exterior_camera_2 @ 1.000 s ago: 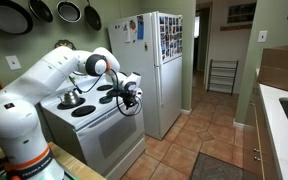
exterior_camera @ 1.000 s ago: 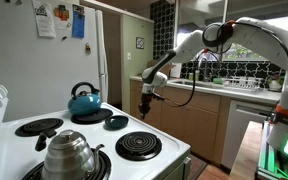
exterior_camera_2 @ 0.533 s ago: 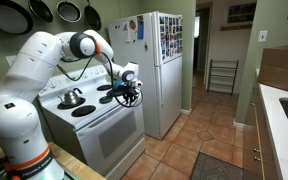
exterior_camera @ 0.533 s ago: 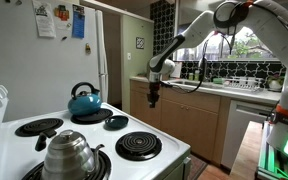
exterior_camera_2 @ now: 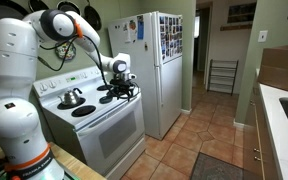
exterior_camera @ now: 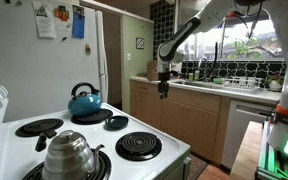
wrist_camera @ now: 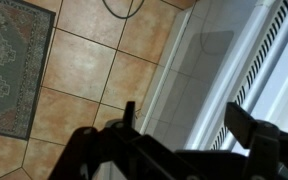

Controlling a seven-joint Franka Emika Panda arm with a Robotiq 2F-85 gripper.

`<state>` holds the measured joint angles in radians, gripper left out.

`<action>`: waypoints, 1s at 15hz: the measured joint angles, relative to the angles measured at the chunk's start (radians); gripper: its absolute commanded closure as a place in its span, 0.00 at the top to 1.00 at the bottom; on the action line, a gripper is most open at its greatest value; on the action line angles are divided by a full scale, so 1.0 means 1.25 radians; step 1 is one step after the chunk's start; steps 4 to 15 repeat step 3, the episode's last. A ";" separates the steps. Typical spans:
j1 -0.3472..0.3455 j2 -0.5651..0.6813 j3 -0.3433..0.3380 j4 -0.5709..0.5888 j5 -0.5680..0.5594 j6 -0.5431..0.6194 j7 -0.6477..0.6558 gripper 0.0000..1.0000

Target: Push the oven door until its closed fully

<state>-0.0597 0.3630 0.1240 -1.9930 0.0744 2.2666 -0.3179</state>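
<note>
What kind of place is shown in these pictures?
Most likely a home kitchen. A white range with coil burners carries a blue kettle, a fridge with pictures stuck on it stands beside the range, and wooden cabinets run under a counter.

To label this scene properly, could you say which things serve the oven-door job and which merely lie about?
Job: oven door; gripper.
Lying about: blue kettle; steel kettle; refrigerator; rug.

My fingers (wrist_camera: 248,128) look matt black. Floor tiles (wrist_camera: 84,60) are smooth terracotta, the rug (wrist_camera: 9,65) at left woven, the oven door (exterior_camera_2: 112,135) glossy white enamel.
</note>
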 measured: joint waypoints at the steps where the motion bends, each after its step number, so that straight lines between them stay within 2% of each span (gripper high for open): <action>1: 0.000 -0.026 0.001 -0.026 -0.002 -0.011 -0.031 1.00; 15: 0.000 -0.042 0.000 -0.036 -0.001 -0.014 -0.036 1.00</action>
